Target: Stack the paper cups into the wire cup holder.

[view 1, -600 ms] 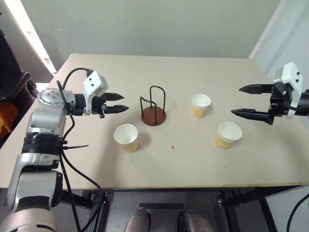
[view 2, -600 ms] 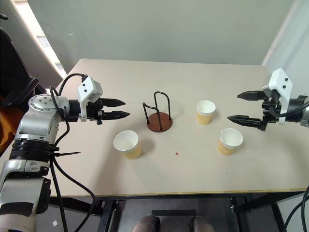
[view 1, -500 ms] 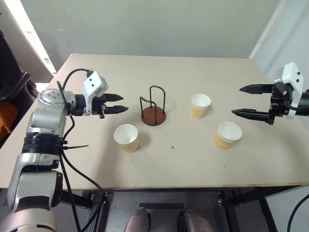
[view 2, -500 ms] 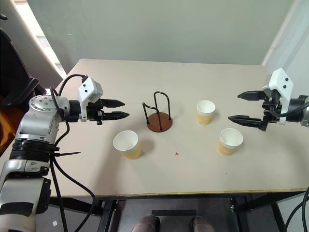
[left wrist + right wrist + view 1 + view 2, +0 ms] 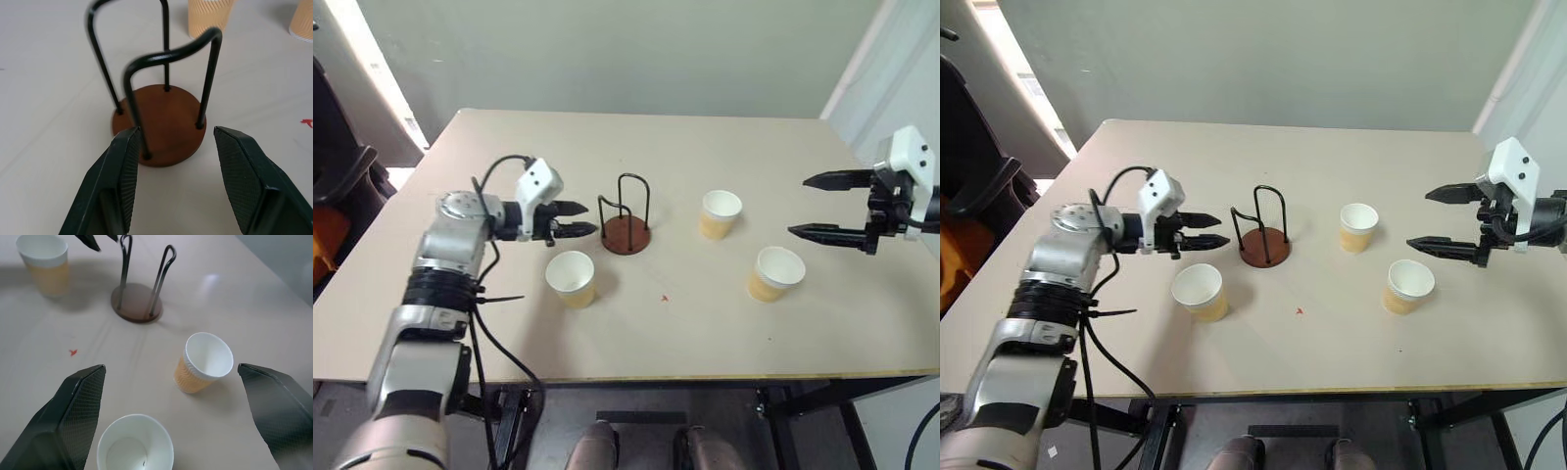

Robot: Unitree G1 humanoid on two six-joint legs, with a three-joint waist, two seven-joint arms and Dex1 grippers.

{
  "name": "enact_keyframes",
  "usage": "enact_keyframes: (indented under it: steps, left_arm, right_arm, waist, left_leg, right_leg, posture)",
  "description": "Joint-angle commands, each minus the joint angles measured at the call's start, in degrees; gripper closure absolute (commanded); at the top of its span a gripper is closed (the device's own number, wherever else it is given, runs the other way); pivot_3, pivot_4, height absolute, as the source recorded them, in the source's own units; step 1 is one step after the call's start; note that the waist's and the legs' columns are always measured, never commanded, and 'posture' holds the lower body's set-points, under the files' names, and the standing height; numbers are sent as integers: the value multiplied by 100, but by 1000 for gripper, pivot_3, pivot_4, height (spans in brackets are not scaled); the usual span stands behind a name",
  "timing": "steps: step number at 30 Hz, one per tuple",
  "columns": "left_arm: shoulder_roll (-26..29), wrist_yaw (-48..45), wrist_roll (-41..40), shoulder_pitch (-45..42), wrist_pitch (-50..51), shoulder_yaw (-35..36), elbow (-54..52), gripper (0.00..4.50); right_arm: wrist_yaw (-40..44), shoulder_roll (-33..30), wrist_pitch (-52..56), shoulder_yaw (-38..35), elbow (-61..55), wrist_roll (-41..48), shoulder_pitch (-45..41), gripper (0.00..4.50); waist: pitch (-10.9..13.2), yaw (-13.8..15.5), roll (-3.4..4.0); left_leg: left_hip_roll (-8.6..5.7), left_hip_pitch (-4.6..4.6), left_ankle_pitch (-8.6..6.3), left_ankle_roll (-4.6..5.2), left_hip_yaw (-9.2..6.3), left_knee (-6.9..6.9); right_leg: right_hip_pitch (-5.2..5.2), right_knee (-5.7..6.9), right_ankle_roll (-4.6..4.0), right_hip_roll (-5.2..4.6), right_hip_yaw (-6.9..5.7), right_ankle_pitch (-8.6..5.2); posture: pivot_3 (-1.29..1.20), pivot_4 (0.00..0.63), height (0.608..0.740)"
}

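Empty holder [image 5: 625, 231] mid-surface [image 5: 724, 323], three upright cups [image 5: 571, 278] [image 5: 720, 213] [image 5: 775, 273] around it, left gripper [image 5: 578, 219] part-spread just beside holder, right gripper [image 5: 822, 206] spread wide above right cups, red mark [image 5: 664, 298] nearby.

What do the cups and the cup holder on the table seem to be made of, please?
The cups look like paper: matte tan walls with a fine ribbed texture, white rims and insides. The cup holder looks like thin black metal wire, smooth and slightly glossy, bent into loops on a reddish-brown disc, possibly wood or plastic.
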Motion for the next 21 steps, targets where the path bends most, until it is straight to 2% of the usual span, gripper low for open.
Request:
enact_keyframes:
  steps: [1, 11, 18, 21]
  left_arm:
    - [-155, 247, 142, -487, -227, 65, 450, 1953]
    - [-560, 483, 505, -1084, -775, -3, 1588, 1953]
    - [-938, 1341, 788, -1426, -1445, 108, 2384, 1953]
    - [-990, 1473, 771, -1578, -1479, 205, 2693, 2599]
  right_arm:
    - [-65, -203, 105, -366, -402, 110, 116, 0]
    - [-216, -318, 244, -735, -685, 156, 553, 0]
    - [-317, -313, 334, -920, -896, 192, 792, 0]
    - [-345, -321, 361, -998, -981, 175, 937, 0]
  waist:
    - [0, 3, 0]
    - [0, 17, 0]
    - [1, 38, 1]
    - [1, 42, 2]
  left_leg:
    - [0, -2, 0, 0, 0, 0]
    - [-7, -13, -3, 8, 7, 23]
    - [-11, -39, -19, 38, 8, 84]
    - [-16, -48, -25, 46, 15, 99]
  right_leg:
    - [0, -1, 2, 0, 0, 1]
    - [2, -7, 31, -1, 6, 2]
    - [4, -5, 59, 1, 10, 1]
    - [4, -11, 74, 0, 19, 6]
  posture:
    - [0, 150, 740]
    - [0, 150, 740]
    - [0, 150, 740]
    - [0, 150, 740]
